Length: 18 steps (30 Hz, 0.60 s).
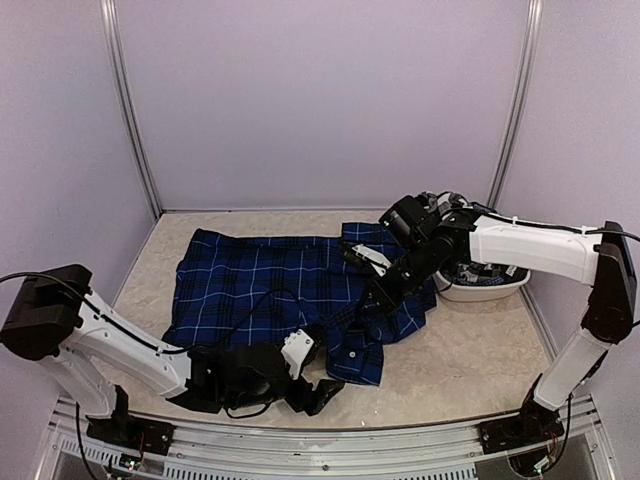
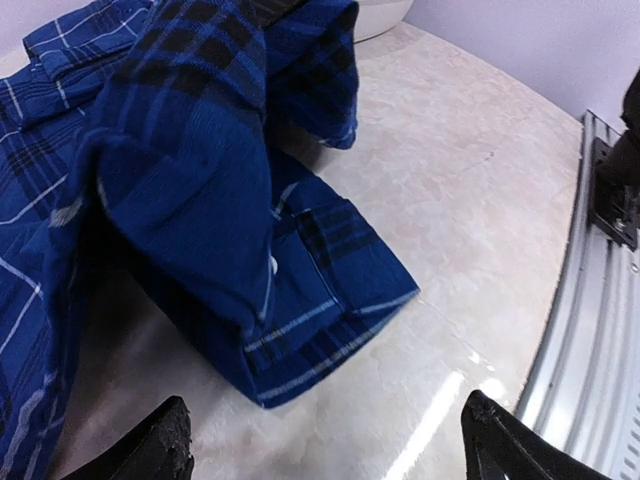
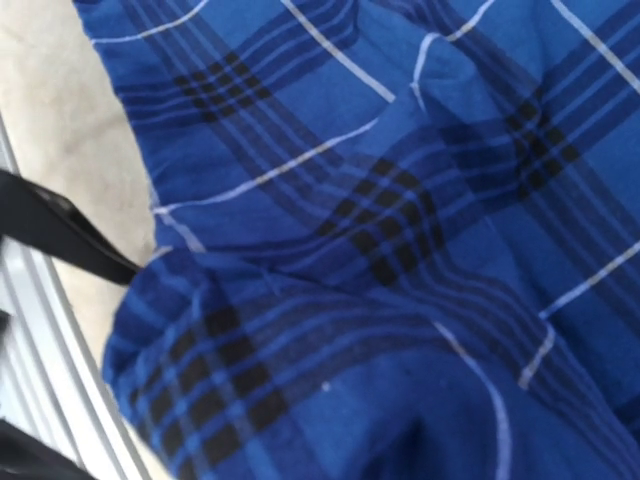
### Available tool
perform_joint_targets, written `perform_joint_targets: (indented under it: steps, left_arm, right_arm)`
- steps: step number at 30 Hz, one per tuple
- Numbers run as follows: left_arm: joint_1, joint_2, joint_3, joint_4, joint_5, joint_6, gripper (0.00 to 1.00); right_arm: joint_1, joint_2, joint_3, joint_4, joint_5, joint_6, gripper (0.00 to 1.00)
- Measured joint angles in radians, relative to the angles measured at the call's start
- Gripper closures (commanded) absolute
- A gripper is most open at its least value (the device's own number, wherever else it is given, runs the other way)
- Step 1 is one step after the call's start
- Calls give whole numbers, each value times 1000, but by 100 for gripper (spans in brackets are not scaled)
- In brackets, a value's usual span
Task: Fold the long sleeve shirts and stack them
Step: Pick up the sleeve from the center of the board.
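Observation:
One royal blue plaid long sleeve shirt (image 1: pixel 260 285) lies spread across the middle of the table. My right gripper (image 1: pixel 378 292) is shut on a fold of it at its right side and holds that cloth raised off the table. The right wrist view is filled by this blue plaid cloth (image 3: pixel 380 200), which hides the fingers. A sleeve hangs down from the lifted part, and its cuff (image 2: pixel 330 310) rests on the table. My left gripper (image 2: pixel 330 445) is open just in front of that cuff, low over the table (image 2: pixel 470 200), with nothing between its fingertips (image 2: pixel 172 440).
A white tub (image 1: pixel 495 288) stands at the right behind the right arm, with dark checked cloth in it that I cannot make out. A metal rail (image 2: pixel 585 330) runs along the near table edge. Purple walls enclose the table.

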Motion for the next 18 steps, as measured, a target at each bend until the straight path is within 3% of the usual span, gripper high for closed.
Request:
perform_joint_targets:
  steps: [5, 11, 15, 18]
  left_arm:
    - [-13, 167, 122, -26, -141, -25, 12]
    - [-3, 247, 187, -74, -259, -52, 15]
    - [11, 281, 207, -82, -317, -63, 28]
    - [31, 291, 207, -76, -330, -60, 49]
  right_arm:
    - [0, 0, 0, 1, -16, 1, 100]
    - [0, 0, 0, 2, -28, 4, 100]
    - [0, 0, 0, 3, -34, 4, 100]
    - [0, 0, 0, 3, -38, 5, 100]
